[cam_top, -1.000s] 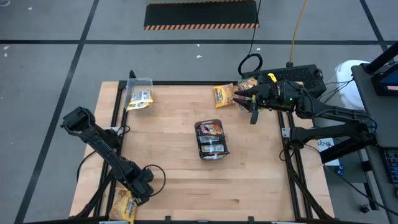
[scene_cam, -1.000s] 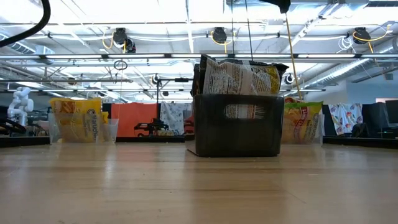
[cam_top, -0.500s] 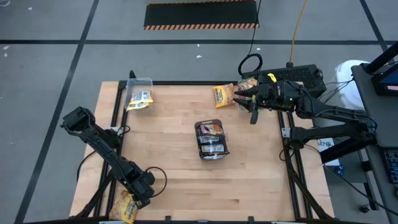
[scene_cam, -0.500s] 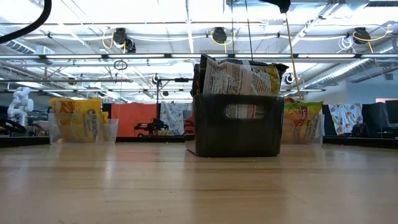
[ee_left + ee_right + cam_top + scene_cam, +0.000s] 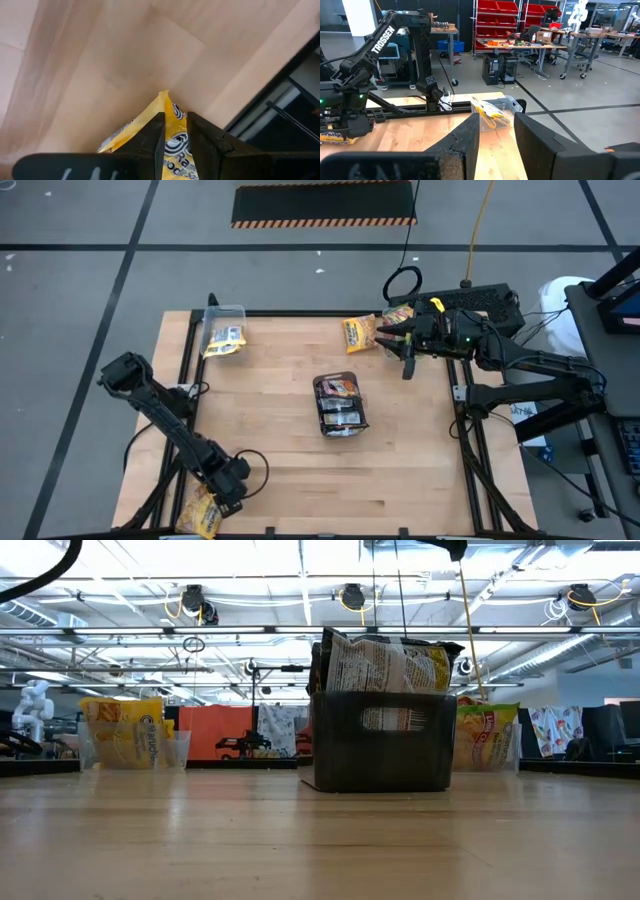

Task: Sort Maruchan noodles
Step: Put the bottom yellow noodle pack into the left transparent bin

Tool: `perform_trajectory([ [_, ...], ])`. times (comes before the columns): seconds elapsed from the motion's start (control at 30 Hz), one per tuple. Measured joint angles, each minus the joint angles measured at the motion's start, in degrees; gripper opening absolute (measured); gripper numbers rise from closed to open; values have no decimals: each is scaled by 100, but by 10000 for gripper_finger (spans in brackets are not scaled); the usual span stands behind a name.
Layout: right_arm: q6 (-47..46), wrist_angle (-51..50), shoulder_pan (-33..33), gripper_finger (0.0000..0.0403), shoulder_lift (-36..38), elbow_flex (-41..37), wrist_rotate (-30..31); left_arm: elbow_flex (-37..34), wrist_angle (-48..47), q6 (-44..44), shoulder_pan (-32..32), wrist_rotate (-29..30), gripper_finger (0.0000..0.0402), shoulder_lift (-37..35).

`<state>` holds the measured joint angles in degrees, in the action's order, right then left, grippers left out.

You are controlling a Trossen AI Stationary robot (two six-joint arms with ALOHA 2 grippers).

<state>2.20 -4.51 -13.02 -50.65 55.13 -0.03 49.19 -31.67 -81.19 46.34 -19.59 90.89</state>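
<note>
Over a yellow noodle packet [image 5: 172, 145] at the table's near-left corner, our left gripper [image 5: 222, 492] holds its narrow fingers part open. Our right gripper [image 5: 392, 340] waits part open, far right. Next, we judge, grip it and carry it to the tub [image 5: 224, 328] with yellow packets.

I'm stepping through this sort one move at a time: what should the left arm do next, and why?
Probably grip, lift and carry it toward the clear tub at the far left corner. The left gripper is part open over a yellow packet at the table's near left corner, and that tub already holds yellow packets. The right gripper waits open at the far right.
</note>
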Motion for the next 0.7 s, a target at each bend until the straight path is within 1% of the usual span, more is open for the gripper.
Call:
perform_trajectory([
  [0.13, 0, 0, 0, 116, 0, 0, -1, 0, -3, -15, 34, 24, 85, 176],
  [0.3, 4, 0, 0, 116, 0, 0, 0, 0, 196, 24, 33, -143, 85, 424],
  [0.4, 6, 0, 0, 116, 0, 0, 0, 2, 180, 3, 35, -142, 85, 547],
  [0.57, 12, 2, 0, 116, 0, 0, 0, 21, 187, 66, 33, -182, 84, 638],
  [0.63, 15, 2, 0, 116, 0, 0, 0, 22, 177, 37, 31, -182, 77, 641],
  [0.7, 15, 2, -2, 116, 0, 0, 0, 20, 161, -39, -9, -199, 60, 645],
])
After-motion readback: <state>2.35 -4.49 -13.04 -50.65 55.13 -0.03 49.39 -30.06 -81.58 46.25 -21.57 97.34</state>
